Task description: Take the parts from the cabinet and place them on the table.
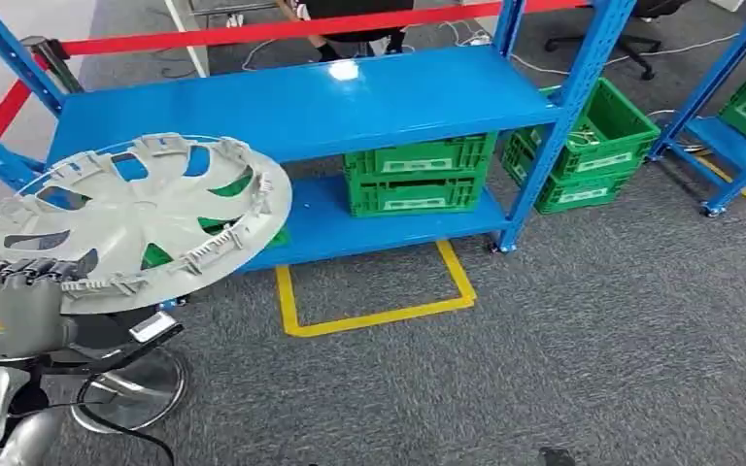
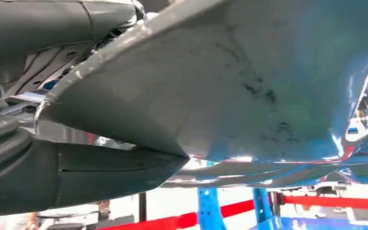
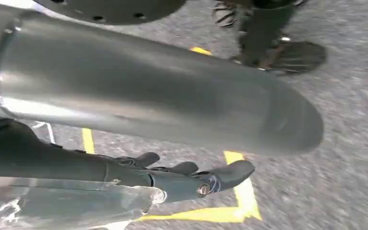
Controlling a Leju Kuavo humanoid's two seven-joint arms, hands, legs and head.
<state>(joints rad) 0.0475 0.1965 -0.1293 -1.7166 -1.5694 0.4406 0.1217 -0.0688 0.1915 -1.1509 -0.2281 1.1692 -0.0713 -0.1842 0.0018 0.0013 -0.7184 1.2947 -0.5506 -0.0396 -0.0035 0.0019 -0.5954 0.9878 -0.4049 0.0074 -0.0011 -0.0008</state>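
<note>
A grey plastic wheel cover [image 1: 136,218] with open spokes hangs tilted in front of the blue shelf rack [image 1: 301,102], at the left of the head view. My left hand [image 1: 24,277] grips its near rim from below. In the left wrist view the cover's underside [image 2: 220,86] lies clamped between my left hand's thumb [image 2: 76,172] and the fingers above it. My right hand [image 3: 187,143] hangs over the carpet with nothing in it, its dark fingers [image 3: 196,177] apart from the thumb.
Green crates [image 1: 418,175] sit on the rack's lower shelf, with more green crates [image 1: 583,146] on the floor to the right. A yellow tape square [image 1: 379,316] marks the grey carpet. A round metal base [image 1: 131,388] stands below my left arm. A second blue rack [image 1: 738,136] is far right.
</note>
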